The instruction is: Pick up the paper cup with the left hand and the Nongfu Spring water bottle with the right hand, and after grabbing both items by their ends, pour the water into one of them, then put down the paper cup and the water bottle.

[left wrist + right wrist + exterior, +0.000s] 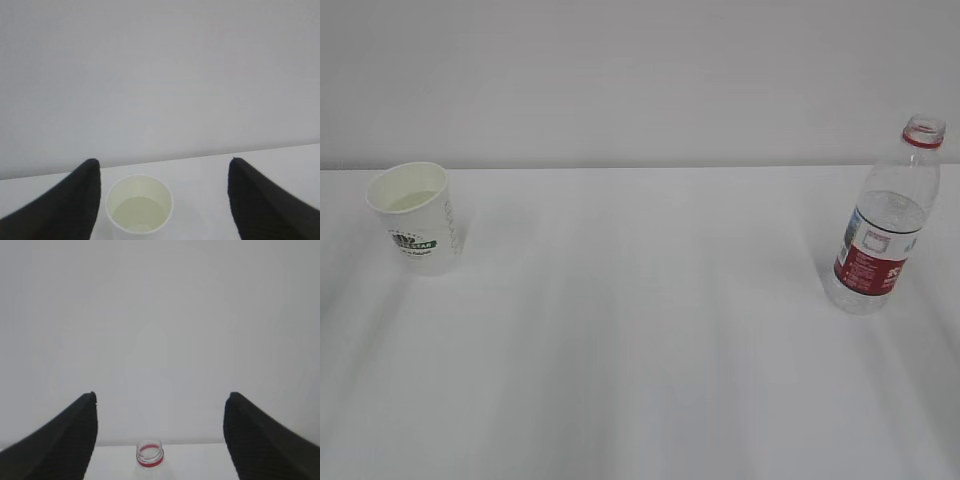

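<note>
The paper cup (416,216) stands upright at the left of the white table, holding clear water (138,213) over its cream inside. In the left wrist view the cup (139,204) sits low, close to the left finger, and my left gripper (163,167) is open and empty above it. The Nongfu Spring water bottle (885,222) stands upright and uncapped at the right, its red-and-white label facing forward. Its red-ringed mouth (149,454) shows below my right gripper (160,400), which is open with nothing in it. Neither arm appears in the exterior view.
The white table (640,340) runs back to a plain pale wall (640,70). Nothing else stands between cup and bottle.
</note>
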You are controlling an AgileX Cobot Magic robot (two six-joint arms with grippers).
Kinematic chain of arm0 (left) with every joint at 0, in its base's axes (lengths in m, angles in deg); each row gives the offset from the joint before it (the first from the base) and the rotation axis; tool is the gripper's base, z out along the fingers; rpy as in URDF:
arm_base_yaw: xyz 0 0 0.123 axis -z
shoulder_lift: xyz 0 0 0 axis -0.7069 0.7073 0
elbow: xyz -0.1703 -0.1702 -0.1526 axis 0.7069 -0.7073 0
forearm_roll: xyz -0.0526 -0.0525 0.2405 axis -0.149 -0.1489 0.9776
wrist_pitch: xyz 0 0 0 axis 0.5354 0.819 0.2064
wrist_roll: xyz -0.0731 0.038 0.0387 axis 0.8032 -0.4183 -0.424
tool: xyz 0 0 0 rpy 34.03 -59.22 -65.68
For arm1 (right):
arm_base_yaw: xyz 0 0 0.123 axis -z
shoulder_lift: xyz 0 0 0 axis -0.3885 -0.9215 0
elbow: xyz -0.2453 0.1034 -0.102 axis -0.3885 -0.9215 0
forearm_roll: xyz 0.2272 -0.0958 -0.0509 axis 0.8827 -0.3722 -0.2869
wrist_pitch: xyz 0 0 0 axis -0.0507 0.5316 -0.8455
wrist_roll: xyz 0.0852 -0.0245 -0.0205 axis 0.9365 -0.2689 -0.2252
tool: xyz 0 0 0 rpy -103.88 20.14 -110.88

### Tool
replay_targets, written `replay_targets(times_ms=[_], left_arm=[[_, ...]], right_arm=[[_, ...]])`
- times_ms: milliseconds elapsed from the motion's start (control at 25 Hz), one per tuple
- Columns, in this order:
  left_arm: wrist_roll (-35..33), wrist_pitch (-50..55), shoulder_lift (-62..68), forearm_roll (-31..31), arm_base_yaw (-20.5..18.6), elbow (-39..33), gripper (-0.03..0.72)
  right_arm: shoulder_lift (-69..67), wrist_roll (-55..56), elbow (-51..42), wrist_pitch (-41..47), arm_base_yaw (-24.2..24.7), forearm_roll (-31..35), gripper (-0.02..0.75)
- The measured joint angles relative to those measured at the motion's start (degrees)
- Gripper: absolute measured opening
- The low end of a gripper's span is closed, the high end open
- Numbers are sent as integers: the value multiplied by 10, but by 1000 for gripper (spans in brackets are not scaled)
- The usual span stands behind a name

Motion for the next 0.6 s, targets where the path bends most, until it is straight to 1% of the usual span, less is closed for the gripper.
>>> replay_targets(times_ms=[200,440,600], left_arm=[[1,8,-36,0,0,0,529],[2,97,-117,1,0,0,512],[2,156,-171,1,0,0,510]], right_arm=[[13,0,34,22,0,-1,594],[14,-2,70,83,0,-36,593],[14,-2,77,101,0,-58,593]])
